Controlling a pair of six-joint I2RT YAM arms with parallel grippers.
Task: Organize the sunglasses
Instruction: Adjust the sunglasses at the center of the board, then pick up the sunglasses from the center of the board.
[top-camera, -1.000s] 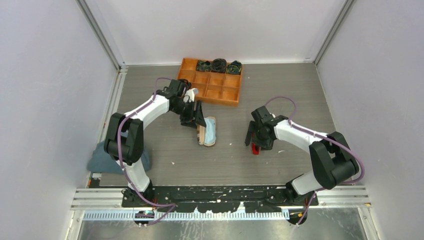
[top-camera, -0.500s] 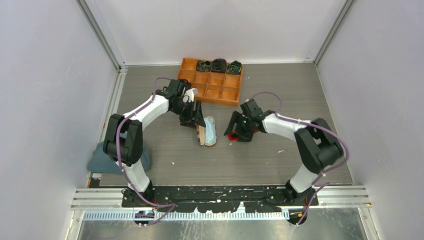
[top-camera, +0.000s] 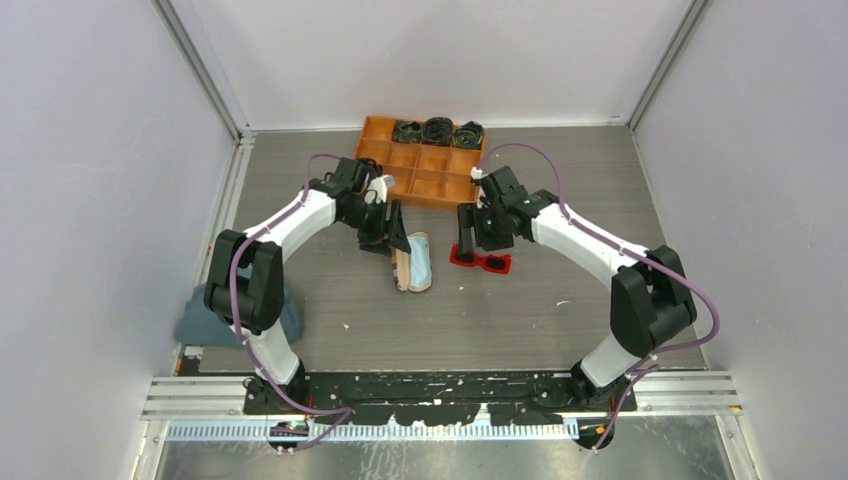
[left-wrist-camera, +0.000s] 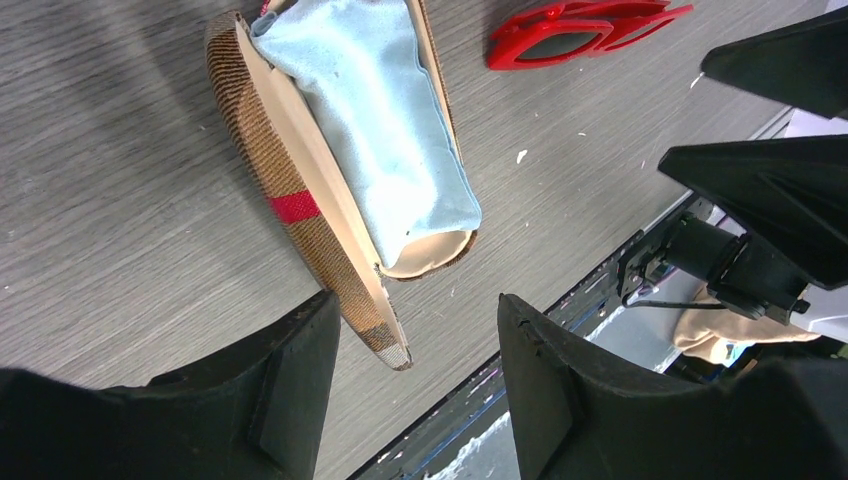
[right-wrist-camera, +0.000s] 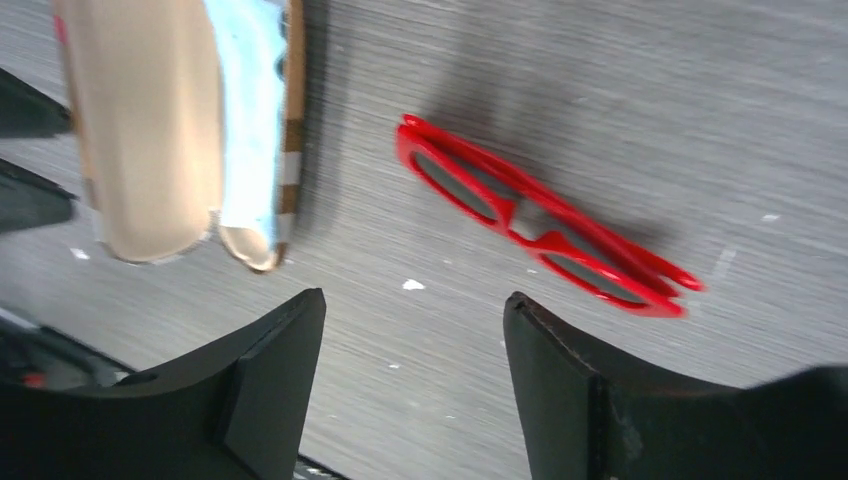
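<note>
Right wrist view: the right gripper (right-wrist-camera: 412, 320) is spread wide and grips nothing. Just ahead of its fingertips, offset toward the right finger, the sunglasses (right-wrist-camera: 540, 232) lie on the table (right-wrist-camera: 620, 90). Their long axis slants nearly along the closing line, so a wrist turn is probably needed. The left gripper (left-wrist-camera: 415, 320), likewise spread and empty, hovers at the plaid case (left-wrist-camera: 300, 210), farther from the sunglasses.

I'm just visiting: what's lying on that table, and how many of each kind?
Sunglasses: 1
Case: 1
Cloth, inside the open case: 1
Tray: 1
Dark bundles in the tray: 3
Total: 7
</note>
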